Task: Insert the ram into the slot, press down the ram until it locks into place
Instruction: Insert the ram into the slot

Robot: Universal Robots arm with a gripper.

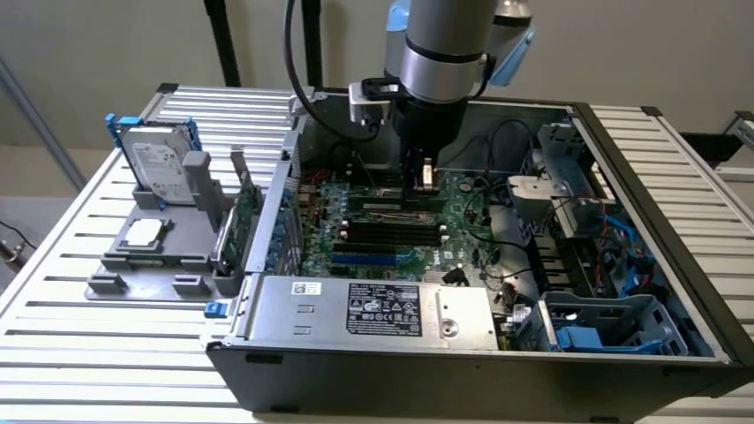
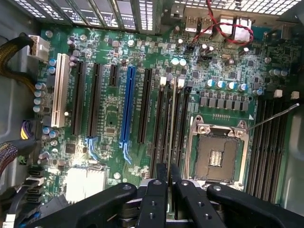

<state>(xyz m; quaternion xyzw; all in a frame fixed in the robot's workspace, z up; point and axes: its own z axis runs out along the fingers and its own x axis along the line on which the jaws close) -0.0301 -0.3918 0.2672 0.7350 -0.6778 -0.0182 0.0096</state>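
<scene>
Exterior view inspector: Observing the gripper reaching straight down into the open computer case, hanging low over the motherboard. Requesting grip state and whereabouts of the ram.

Wrist view inspector: Observing the fingers pinching close together on the ram, showing it edge-on as a thin pale strip. Judging the hand clamped on the stick rather than spread. Locating the ram just beside the CPU socket, between that socket and the blue socket.

Exterior view inspector: Requesting position of the slot.

Wrist view inspector: Locating the slot directly beneath the ram, within the bank of black sockets just beside the CPU socket, running parallel to that socket's side. Judging the stick standing in or on the slot; failing to tell seating depth. Noting pale latch tabs at the bank's end farther from the fingers; failing to tell locked from unlocked.

Exterior view inspector: Querying the reason for such a hold.

Wrist view inspector: Judging the upright, in-line hold as serving to bring the contact edge squarely into the slot, avoiding a skewed entry. Judging the narrow fingers, gripping flat on both faces, as serving to clear the neighbouring sockets beside the CPU socket. Judging the vertical approach as suiting a straight downward push. Recording insertion as not yet begun, locking as unconfirmed.
</scene>
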